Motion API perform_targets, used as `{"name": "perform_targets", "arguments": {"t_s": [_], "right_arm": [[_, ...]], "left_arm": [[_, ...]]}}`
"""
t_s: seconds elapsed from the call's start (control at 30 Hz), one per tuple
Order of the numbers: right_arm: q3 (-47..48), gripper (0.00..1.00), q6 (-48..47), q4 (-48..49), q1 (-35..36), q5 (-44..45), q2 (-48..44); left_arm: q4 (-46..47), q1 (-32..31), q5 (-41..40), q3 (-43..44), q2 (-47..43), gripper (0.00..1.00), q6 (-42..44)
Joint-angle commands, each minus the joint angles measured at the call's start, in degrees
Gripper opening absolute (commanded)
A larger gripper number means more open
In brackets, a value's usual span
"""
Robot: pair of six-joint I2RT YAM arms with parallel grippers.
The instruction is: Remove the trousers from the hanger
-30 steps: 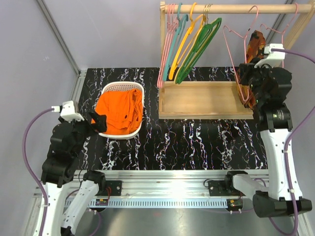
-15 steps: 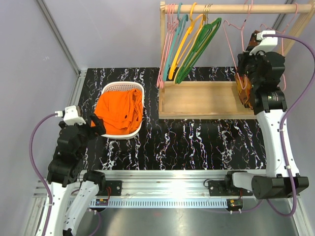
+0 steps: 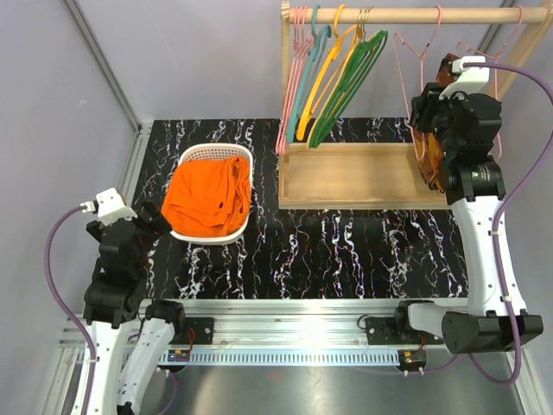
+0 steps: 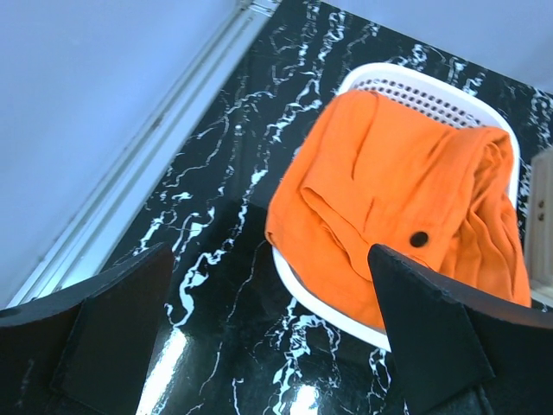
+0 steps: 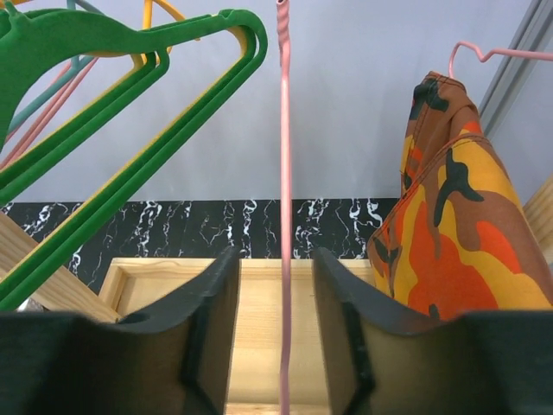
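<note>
The bright orange trousers lie heaped in the white basket; in the left wrist view the trousers spill over the basket's rim. The thin pink hanger hangs bare from the wooden rod. My right gripper is open, and the hanger's wire runs between its jaws with a gap on each side. My left gripper is open and empty, just left of the basket, high over the table.
A camouflage garment hangs on another pink hanger right beside my right gripper. Green, yellow, teal and pink hangers crowd the rod's left end. A shallow wooden tray lies under the rod.
My right gripper shifted a little with the pink hanger at the rod, then opened off its wire. My left arm drew back from the basket toward the near left.
</note>
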Motion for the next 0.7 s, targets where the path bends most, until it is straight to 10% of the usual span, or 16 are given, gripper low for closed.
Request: {"name": "perform_targets", "arguments": {"t_s": [0.0, 0.13, 0.17, 0.67], "right_arm": [[1.4, 0.51, -0.5, -0.2, 0.2, 1.8, -2.4], [3.4, 0.76, -0.1, -4.9, 0.2, 2.1, -4.7], [3.3, 0.98, 0.0, -6.6, 0.2, 2.1, -5.6], [3.0, 0.99, 7.6, -39.7, 0.2, -5.9, -22.2]], "left_arm": [[2.8, 2.1, -0.5, 0.5, -0.1, 0.99, -0.4], [3.0, 3.0, 0.7, 0.3, 0.0, 0.99, 0.2], [3.2, 3.0, 1.1, 0.1, 0.0, 0.99, 1.0], [-7.1, 2.9, 2.5, 10.3, 2.8, 0.99, 4.5]]}}
